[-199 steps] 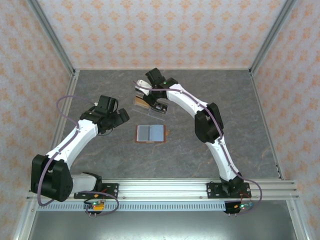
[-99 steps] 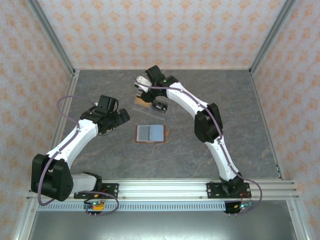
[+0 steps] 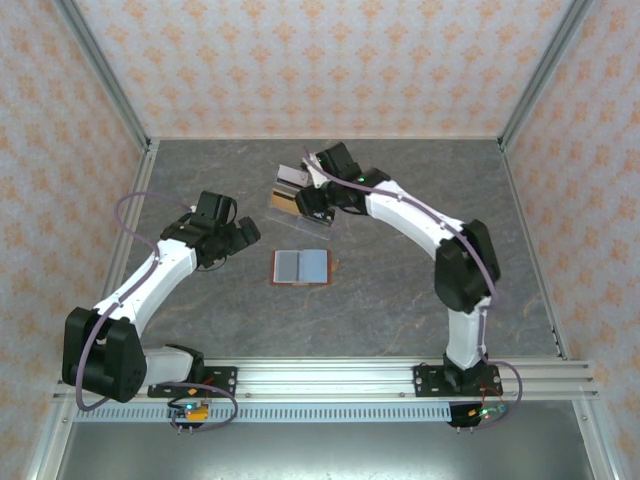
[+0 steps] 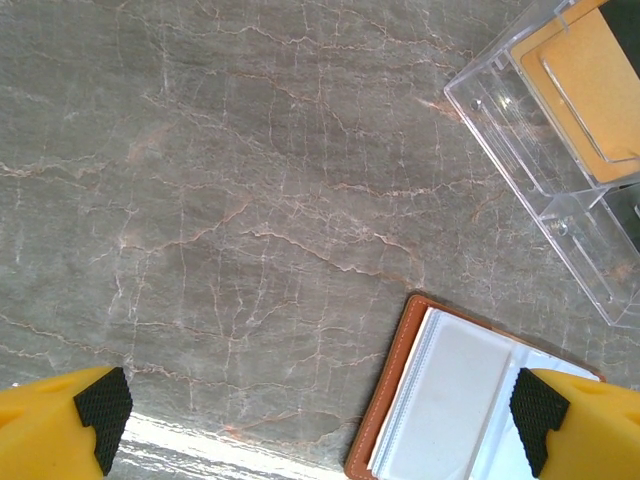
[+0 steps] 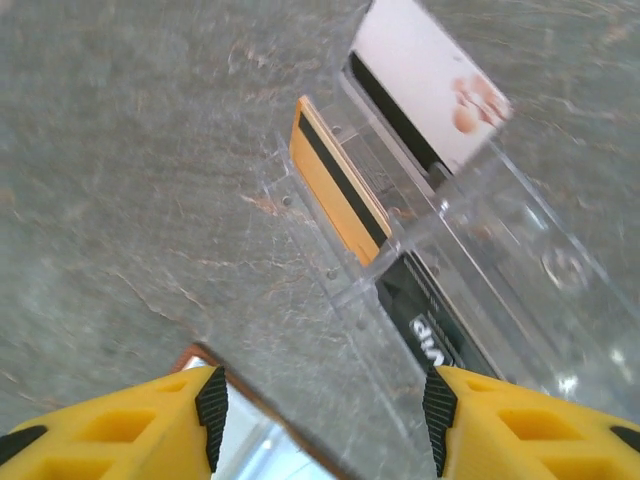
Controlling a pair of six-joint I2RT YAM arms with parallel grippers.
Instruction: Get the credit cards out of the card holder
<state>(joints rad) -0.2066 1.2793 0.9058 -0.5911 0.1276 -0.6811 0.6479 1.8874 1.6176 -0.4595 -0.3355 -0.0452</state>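
The brown card holder (image 3: 300, 266) lies open on the table, its grey-blue sleeves showing and looking empty; its corner shows in the left wrist view (image 4: 470, 400) and the right wrist view (image 5: 235, 415). An orange credit card (image 5: 335, 180), a white one (image 5: 425, 75) and a dark one (image 5: 440, 335) stand in the clear tray (image 5: 540, 250). My right gripper (image 5: 325, 420) hovers open over the tray's near edge (image 3: 312, 198), holding nothing. To the wallet's left, my left gripper (image 4: 320, 425) is open and empty (image 3: 245, 232).
The clear acrylic tray (image 3: 326, 228) sits just behind the wallet, its orange card (image 4: 590, 85) visible from the left wrist. Grey marble table (image 3: 420, 270) stretches to the right and front. Patterned walls enclose the back and sides.
The right arm's wrist shifted right and its elbow swung outward to the right. The white card went from beside the wrist to standing in the tray. Left arm and wallet stayed still.
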